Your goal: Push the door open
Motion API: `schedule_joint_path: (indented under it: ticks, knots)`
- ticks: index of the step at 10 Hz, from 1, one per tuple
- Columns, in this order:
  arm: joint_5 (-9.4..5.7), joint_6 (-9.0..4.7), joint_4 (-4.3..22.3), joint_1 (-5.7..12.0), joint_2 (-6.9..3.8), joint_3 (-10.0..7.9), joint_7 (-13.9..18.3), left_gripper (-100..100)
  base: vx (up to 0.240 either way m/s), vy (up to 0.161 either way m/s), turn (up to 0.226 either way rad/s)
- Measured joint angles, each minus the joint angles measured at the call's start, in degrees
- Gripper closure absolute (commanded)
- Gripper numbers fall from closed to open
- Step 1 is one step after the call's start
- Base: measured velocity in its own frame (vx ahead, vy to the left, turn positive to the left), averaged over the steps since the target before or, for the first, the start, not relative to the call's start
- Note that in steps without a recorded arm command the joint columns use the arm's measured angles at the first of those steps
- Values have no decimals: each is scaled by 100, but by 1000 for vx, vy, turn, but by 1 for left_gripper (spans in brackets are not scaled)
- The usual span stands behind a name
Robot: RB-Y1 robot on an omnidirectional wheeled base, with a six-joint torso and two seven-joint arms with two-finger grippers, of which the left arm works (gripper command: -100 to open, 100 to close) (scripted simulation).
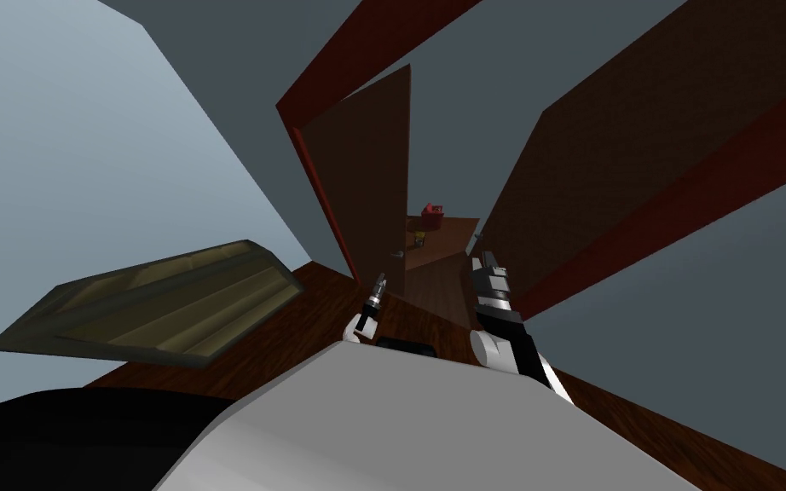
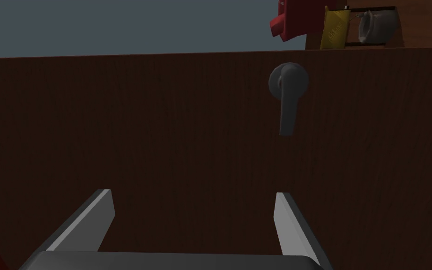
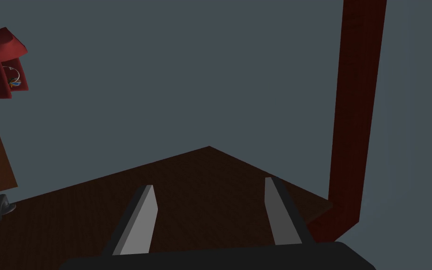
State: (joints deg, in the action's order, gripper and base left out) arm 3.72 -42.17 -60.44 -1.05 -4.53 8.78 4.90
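The door (image 1: 366, 170) is the biggest thing ahead of me. It is a dark brown panel in the upper middle of the head view and stands ajar, hung on the red frame (image 1: 357, 51) at its left. A second brown panel (image 1: 604, 153) fills the upper right, with a narrow gap between the two. I judge the door to be rigid and fairly heavy. It should not flex or mark, but it will only swing about its hinge side, so a push there would be wasted. The place to press is the flat face close to the free edge, around the handle.

The door's long axis is upright, which in the head view splays from the lower middle towards the top. Its free edge faces the gap at centre.

The grey lever handle (image 2: 287, 93) sits near that free edge, ahead of my left fingers and off to one side, with its lever lying along the door face.

My left gripper (image 2: 192, 193) faces the door with its fingers spread wide, holding nothing. My right gripper (image 3: 209, 183) is spread wide too, and empty.
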Motion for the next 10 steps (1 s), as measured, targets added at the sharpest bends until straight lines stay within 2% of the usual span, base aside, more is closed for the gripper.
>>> schedule_joint_path:
  ticks: [6,10]
  knots:
    - [7,-123,798,328,39,90,77,-100,73,36,-5]
    - [7,-211,1430,626,87,145,136,-100,98,37,-5]
